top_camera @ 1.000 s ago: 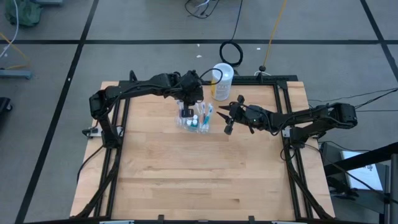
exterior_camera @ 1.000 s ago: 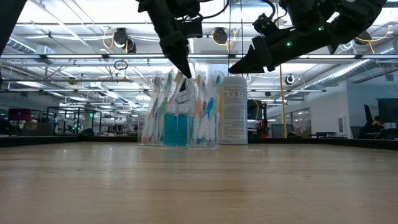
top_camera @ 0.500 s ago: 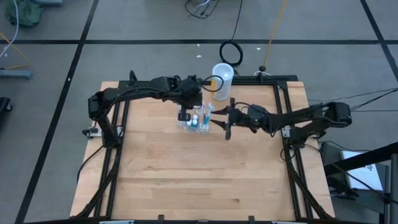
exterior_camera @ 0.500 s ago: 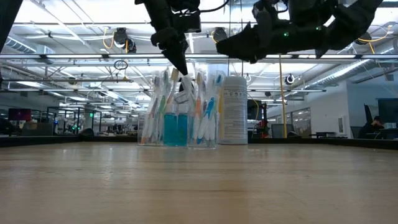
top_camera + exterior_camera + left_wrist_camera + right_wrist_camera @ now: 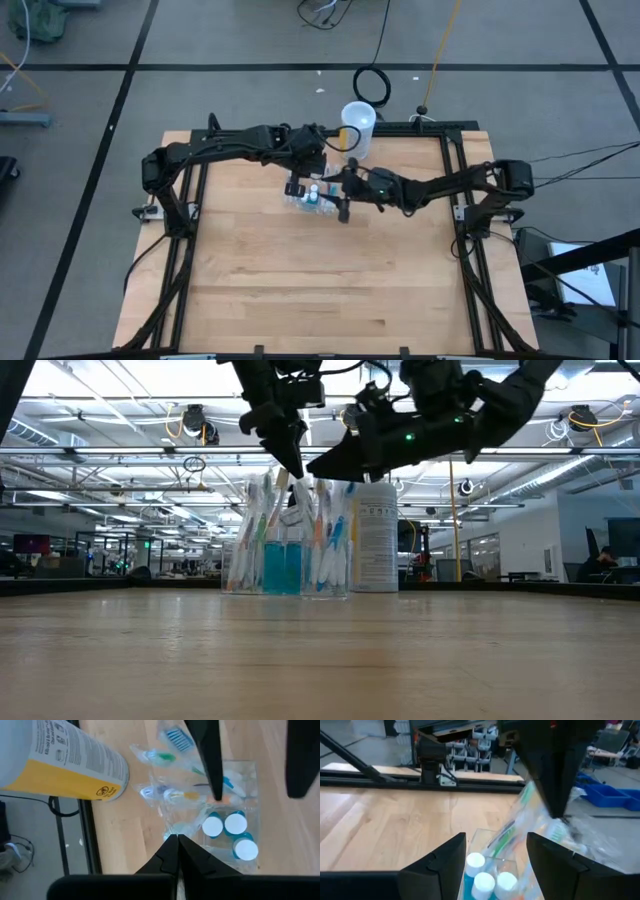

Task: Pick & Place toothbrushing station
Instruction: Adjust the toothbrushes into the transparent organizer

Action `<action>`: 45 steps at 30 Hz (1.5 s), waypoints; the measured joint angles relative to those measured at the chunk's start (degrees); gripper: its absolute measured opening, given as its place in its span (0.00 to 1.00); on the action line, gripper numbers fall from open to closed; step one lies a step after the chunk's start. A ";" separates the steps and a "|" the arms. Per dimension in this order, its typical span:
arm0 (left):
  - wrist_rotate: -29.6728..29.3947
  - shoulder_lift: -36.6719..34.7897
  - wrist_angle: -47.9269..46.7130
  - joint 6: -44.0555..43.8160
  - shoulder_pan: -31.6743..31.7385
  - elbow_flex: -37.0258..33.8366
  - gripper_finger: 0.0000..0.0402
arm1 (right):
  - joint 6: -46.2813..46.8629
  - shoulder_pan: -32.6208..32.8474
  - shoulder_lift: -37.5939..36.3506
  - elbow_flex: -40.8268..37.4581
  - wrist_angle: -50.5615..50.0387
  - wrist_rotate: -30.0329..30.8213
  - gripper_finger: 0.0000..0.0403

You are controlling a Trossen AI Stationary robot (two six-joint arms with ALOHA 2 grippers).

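Standing on the table (image 5: 330, 290) just in front of the white canister (image 5: 378, 536), the clear holder (image 5: 287, 565) is kept upright so that its load stays in it; the toothbrushes (image 5: 330, 535) are stood on end, their long axes near vertical and fanned slightly outward, heads up, while the teal tubes (image 5: 235, 825) are set caps up in the holder's bottom; the left gripper (image 5: 284, 448) is held directly above the holder, pointing down into the brush heads, apparently placed for a grasp from above, and its fingers are seen closed together; the right gripper (image 5: 495, 852) is brought in at the holder's other side, over its rim, its fingers (image 5: 440, 862) parted and empty, probably so that the holder can be steadied or taken from that side.
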 joint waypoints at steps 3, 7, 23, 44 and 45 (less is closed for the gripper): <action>-0.77 0.00 -0.08 0.07 -0.27 0.00 0.01 | 0.00 -0.01 2.24 2.41 -2.13 0.45 0.50; -0.81 0.00 -0.16 0.05 -0.91 0.00 0.02 | 0.00 -0.65 4.87 3.78 -2.48 2.40 0.50; -4.20 0.00 -0.40 2.00 -3.47 0.00 0.01 | -2.18 -1.08 5.98 4.02 -2.79 8.90 0.50; -12.30 0.00 -0.73 -1.07 -5.08 0.00 0.01 | -6.30 -1.09 5.98 4.00 -2.79 8.94 0.02; -13.01 0.00 -0.99 -1.93 -5.08 0.00 0.01 | -6.22 -1.09 5.98 4.00 -2.79 8.94 0.02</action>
